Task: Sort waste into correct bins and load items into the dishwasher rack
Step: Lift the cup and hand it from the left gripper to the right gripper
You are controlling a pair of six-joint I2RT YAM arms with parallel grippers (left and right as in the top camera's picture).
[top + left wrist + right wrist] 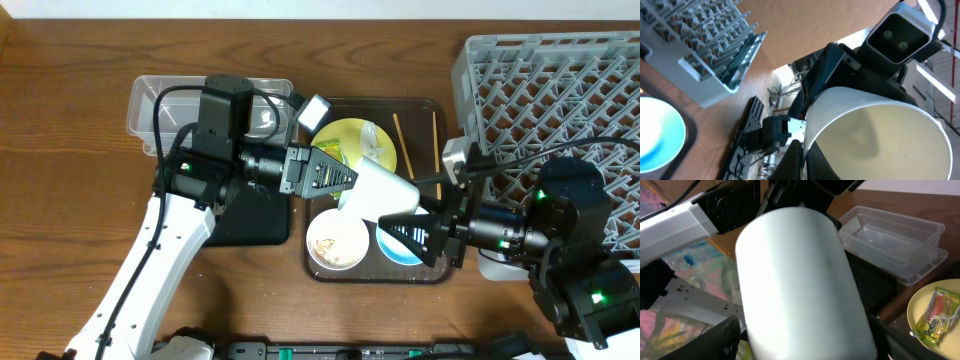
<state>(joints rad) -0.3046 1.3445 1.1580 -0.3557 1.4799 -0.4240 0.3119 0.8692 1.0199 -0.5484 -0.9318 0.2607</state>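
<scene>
White cylindrical cup (378,188) at frame centre over dark brown tray (418,135); left end effector (350,180) clamped on rim; right end effector (400,215) straddled cup, grip unclear.

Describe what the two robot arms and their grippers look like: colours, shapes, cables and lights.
The left arm has a white lower link and black joint housings, with a black cable looping over it. The right arm is mostly black, with small green lights. The left gripper and right gripper are both black and taper to wedge-shaped fingers.
</scene>
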